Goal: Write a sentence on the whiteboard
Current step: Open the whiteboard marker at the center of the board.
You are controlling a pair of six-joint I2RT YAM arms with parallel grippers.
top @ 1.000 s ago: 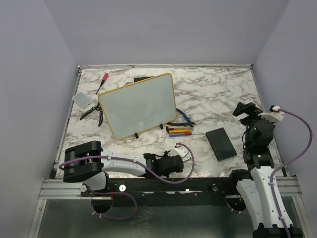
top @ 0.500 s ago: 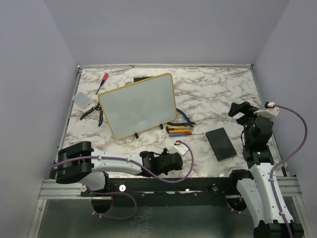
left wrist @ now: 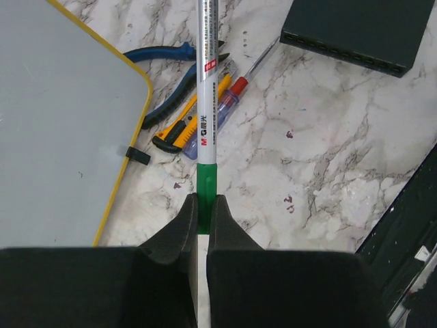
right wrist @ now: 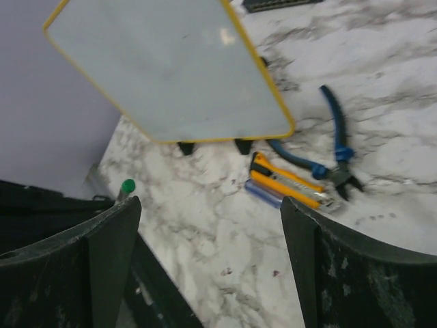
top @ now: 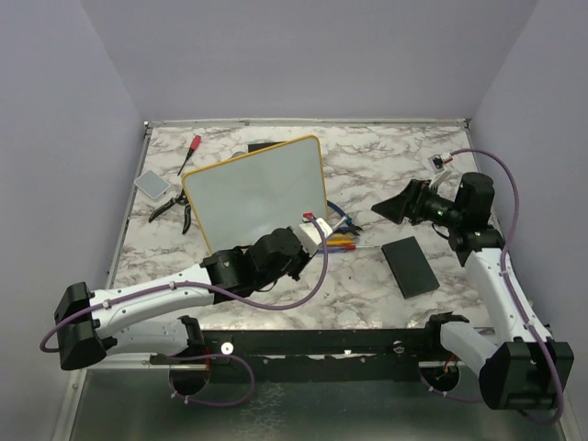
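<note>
Hovering just off the lower right corner of the whiteboard [top: 257, 195], the left gripper [top: 310, 241] is the nearer one; the right gripper [top: 386, 209] stands well apart. Left wrist: jaws clenched on a green-ended marker [left wrist: 207, 102], long axis straight ahead, board to its left (blank so far). Right wrist: jaws spread wide, holding nothing, and the board's face shows, cropped as in the other view.
</note>
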